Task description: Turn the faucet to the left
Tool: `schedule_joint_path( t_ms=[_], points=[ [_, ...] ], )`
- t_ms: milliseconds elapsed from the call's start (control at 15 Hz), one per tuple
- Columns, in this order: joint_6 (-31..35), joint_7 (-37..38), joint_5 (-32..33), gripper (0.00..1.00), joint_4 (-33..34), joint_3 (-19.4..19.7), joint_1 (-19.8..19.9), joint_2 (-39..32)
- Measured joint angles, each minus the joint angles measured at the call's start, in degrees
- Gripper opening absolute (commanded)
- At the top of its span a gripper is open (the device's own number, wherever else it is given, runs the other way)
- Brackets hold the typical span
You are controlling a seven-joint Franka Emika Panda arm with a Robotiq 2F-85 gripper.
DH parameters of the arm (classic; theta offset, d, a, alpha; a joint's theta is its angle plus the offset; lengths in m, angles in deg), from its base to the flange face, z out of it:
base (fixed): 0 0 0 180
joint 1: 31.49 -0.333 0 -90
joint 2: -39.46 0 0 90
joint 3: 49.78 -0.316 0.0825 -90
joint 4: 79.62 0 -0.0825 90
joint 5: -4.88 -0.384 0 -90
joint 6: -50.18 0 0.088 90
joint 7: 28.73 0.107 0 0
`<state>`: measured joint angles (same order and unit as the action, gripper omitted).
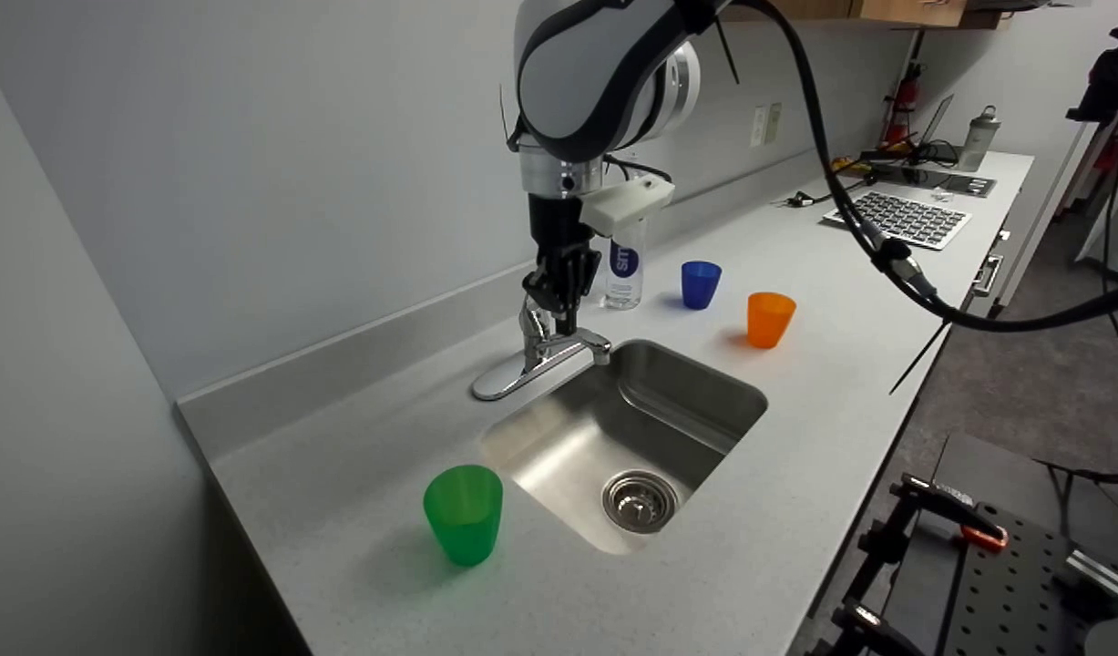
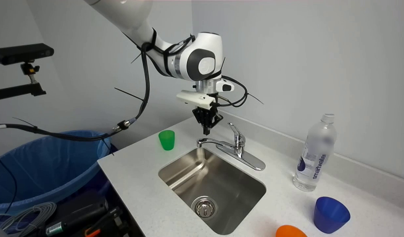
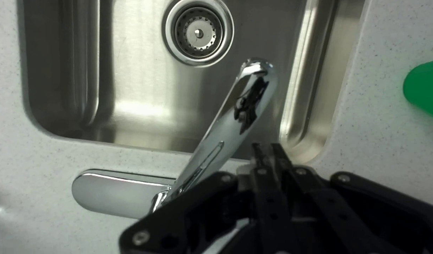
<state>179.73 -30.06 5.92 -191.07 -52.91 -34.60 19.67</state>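
Wrist view: faucet [image 3: 209,151] overhangs sink [image 3: 142,81] holding strainer [image 3: 199,33].

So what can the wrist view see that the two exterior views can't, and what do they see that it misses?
Only the wrist view: the little screw heads on the gripper, too small to make out from outside.
Only the exterior views: the white robot arm, the blue cup and the orange cup.
All of them: the gripper, the faucet, the sink, its drain and the green cup, which the wrist view cuts off.
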Motion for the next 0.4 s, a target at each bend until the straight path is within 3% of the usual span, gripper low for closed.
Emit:
schedule_joint_path(
  t_ms=[133,400],
  points=[
    [0.0,0.04,-0.02,0.26,0.52,0.0,0.01,0.01],
    [-0.01,0.06,-0.04,0.27,0.64,0.0,0.01,0.0]
  ],
)
